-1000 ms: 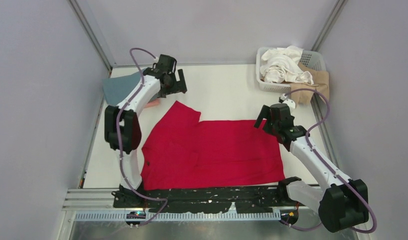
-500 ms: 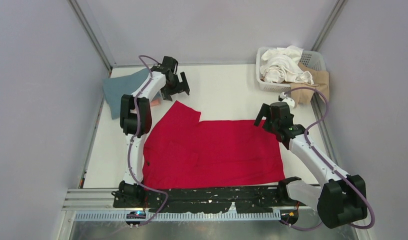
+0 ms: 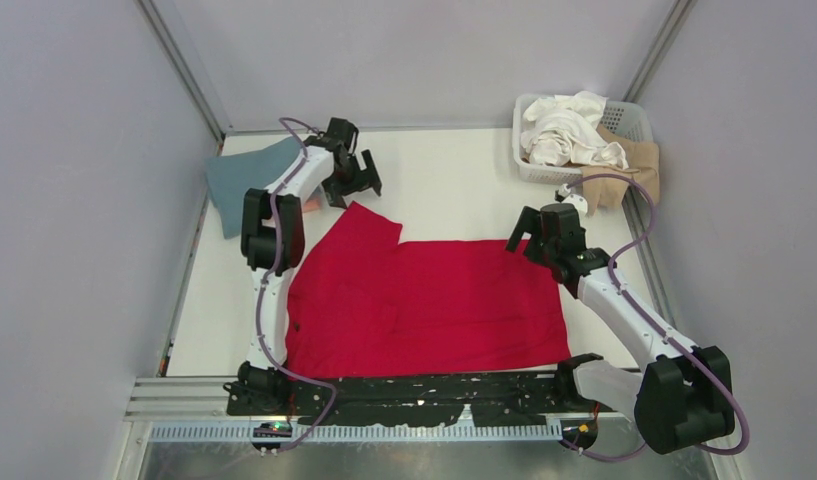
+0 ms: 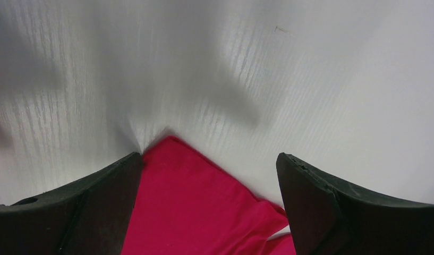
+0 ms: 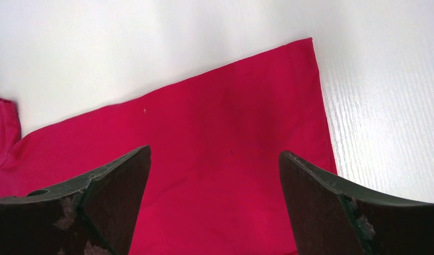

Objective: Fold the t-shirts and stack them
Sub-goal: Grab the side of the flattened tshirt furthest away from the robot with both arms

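Observation:
A bright red t-shirt [image 3: 424,300] lies spread flat on the white table, one sleeve pointing to the far left. My left gripper [image 3: 352,182] is open and empty just above that sleeve's tip; the sleeve [image 4: 198,207] shows between its fingers. My right gripper [image 3: 529,240] is open and empty over the shirt's far right corner, where the red cloth [image 5: 220,138] fills much of the view. A teal-blue t-shirt [image 3: 239,180] lies at the far left with a bit of salmon pink cloth [image 3: 306,205] beside it. White t-shirts [image 3: 564,130] and a tan one [image 3: 634,165] are in the basket.
The white slotted basket [image 3: 639,118] stands at the back right corner. Grey walls close the table on the left, back and right. The black rail with both arm bases runs along the near edge [image 3: 414,395].
My left arm has swung its elbow right and its gripper has come down toward the sleeve tip. My right gripper has barely moved over the shirt's corner.

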Motion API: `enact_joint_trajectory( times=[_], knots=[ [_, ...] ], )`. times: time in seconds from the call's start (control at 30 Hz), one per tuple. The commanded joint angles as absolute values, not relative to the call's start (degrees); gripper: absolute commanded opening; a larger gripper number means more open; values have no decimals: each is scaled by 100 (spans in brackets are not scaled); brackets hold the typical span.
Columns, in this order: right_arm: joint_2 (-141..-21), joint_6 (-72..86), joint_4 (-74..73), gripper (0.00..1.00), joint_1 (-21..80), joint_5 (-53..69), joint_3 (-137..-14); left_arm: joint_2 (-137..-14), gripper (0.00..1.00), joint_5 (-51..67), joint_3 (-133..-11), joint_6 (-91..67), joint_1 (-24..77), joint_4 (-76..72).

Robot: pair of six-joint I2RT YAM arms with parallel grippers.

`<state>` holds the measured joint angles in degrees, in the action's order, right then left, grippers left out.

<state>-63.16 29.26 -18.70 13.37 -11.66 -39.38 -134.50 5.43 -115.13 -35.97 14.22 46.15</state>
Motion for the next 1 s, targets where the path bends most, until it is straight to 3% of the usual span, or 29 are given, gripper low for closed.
enact_joint_trajectory(
  times=[0.0, 0.2, 0.47, 0.7, 0.9, 0.97],
  knots=[
    [-6333, 2943, -1635, 95, 1310, -1144, -3943, -13279, 99, 581, -11313, -3708, 1560, 4792],
    [-6304, 2929, -1613, 95, 1306, -1130, -3904, -13230, 99, 400, -11281, -3744, 1661, 5190],
    [-6328, 2936, -1598, 95, 1301, -1088, -3868, -13231, 54, 260, -11302, -3683, 1722, 5317],
    [-6321, 2937, -1591, 95, 1284, -1159, -3855, -13319, 37, 54, -11499, -3644, 1740, 5547],
    [-6465, 2949, -1582, 95, 1241, -1307, -3906, -13383, 17, -123, -11628, -3486, 1740, 5620],
    [-6533, 2964, -1552, 95, 1221, -1372, -3956, -13406, 5, -116, -11701, -3417, 1733, 5627]
  ],
)
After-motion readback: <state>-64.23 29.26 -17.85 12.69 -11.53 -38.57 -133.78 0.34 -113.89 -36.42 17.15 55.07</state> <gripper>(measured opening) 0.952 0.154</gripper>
